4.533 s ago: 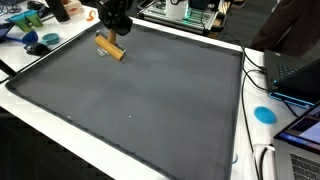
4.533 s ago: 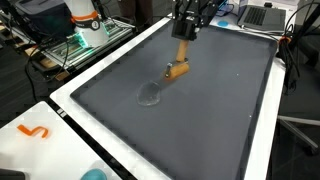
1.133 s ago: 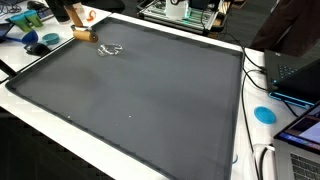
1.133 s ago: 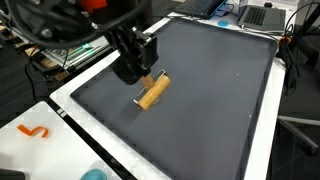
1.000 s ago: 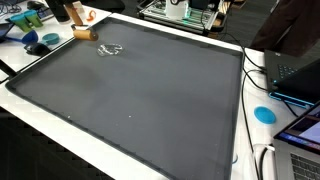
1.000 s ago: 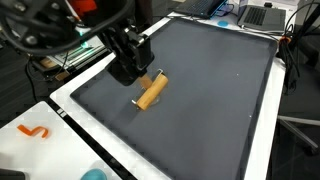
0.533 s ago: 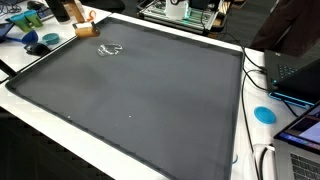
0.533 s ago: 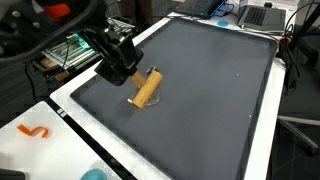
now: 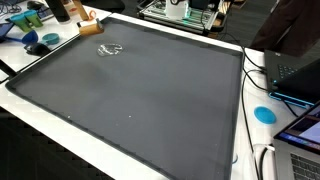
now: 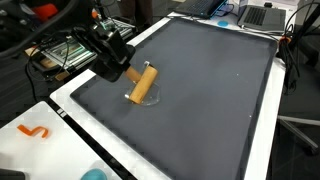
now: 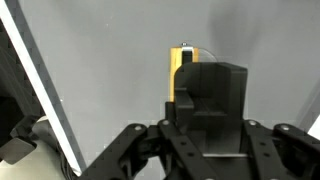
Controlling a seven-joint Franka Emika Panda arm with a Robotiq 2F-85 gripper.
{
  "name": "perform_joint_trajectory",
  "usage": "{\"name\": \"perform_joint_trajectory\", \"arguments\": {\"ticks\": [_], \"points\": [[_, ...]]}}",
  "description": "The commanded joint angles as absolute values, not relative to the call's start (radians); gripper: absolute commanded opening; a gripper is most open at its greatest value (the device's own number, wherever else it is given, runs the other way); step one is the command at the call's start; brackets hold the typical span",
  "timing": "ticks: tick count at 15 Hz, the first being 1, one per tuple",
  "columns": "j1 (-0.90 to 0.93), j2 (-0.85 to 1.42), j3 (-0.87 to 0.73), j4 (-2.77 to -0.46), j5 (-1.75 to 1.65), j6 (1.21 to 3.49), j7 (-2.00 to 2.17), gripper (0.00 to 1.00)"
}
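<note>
A short tan wooden cylinder (image 10: pixel 143 83) hangs tilted just above the dark grey mat (image 10: pixel 210 100), near its edge. My gripper (image 10: pixel 124 68) is shut on the cylinder's handle. In the wrist view the cylinder (image 11: pixel 181 68) shows as a yellow strip beside the black fingers (image 11: pixel 212 95), with the gripper (image 11: pixel 200 85) closed round its handle. Under the cylinder's lower end, a small clear crinkled object (image 10: pixel 147 97) lies on the mat. It also shows in an exterior view (image 9: pixel 110 50), with the cylinder (image 9: pixel 89 28) just beyond it by the mat's far corner.
A white table border (image 10: pixel 70 110) runs round the mat. A brown bottle (image 9: pixel 62 10) and blue items (image 9: pixel 40 43) sit past one corner. Laptops and cables (image 9: pixel 290 75) and a blue disc (image 9: pixel 264 114) lie along another side. Electronics (image 10: pixel 70 45) stand beside the arm.
The gripper has carried the cylinder sideways toward the mat's edge and slightly higher. The clear object, earlier beside the cylinder, now shows beneath its tip.
</note>
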State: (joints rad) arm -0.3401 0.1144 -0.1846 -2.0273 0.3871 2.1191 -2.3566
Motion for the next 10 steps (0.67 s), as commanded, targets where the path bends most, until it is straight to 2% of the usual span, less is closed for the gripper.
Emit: {"name": "perform_joint_trajectory", "arguments": {"ticks": [1,10], "points": [[-0.339,0.056,-0.204,-2.086,0.435,2.114,-2.43,0.24],[-0.322,-0.005,-0.22,-2.165,0.442,2.122,-2.482,0.24]]}}
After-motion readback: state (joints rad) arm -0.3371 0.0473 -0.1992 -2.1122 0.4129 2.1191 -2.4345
